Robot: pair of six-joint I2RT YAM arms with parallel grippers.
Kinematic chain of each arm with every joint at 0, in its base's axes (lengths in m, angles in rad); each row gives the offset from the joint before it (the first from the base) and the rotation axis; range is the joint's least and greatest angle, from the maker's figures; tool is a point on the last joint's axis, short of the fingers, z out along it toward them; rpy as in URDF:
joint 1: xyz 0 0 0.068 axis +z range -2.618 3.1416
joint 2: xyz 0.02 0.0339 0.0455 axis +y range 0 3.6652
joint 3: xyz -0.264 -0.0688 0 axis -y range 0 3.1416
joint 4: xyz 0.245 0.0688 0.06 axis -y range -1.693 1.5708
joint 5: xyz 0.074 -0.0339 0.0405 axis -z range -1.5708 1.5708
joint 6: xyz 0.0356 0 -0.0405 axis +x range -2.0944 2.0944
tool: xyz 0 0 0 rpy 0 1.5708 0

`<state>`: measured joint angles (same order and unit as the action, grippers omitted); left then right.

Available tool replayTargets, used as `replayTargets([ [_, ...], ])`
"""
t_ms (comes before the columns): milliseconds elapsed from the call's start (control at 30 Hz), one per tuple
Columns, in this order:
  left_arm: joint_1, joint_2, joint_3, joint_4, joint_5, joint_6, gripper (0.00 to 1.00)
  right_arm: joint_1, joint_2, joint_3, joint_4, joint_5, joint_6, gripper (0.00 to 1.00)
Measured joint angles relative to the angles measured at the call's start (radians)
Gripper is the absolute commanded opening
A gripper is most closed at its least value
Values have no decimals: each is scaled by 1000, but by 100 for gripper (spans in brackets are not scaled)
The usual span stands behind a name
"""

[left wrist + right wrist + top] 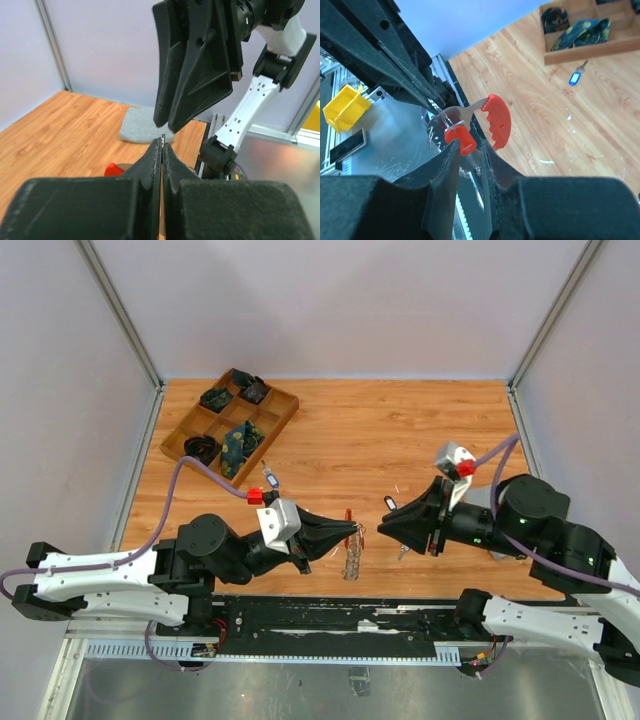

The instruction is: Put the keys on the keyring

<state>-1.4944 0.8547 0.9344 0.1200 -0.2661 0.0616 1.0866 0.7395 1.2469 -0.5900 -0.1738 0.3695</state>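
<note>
Centre of the overhead view: left tool (354,531) clenched on the keyring (497,120); right tool (469,148) slightly parted at the red key (459,140). Best withdrawn slowly, holding the ring level.

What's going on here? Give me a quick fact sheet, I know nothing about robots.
left gripper: jaws shut on keyring
right gripper: jaws slightly apart at red key
red key: hangs by keyring loop; threaded or not, unclear
blue key: on table beside tray
tray: wooden, dark items inside
</note>
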Motion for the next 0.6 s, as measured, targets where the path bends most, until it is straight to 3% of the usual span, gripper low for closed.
replayTargets([
  [233, 0, -23, -47, 89, 8, -28, 1, 0, -112, -75, 131, 3, -97, 30],
  [600, 0, -31, -78, 193, 47, -74, 1, 0, -95, -128, 293, -138, -291, 30],
])
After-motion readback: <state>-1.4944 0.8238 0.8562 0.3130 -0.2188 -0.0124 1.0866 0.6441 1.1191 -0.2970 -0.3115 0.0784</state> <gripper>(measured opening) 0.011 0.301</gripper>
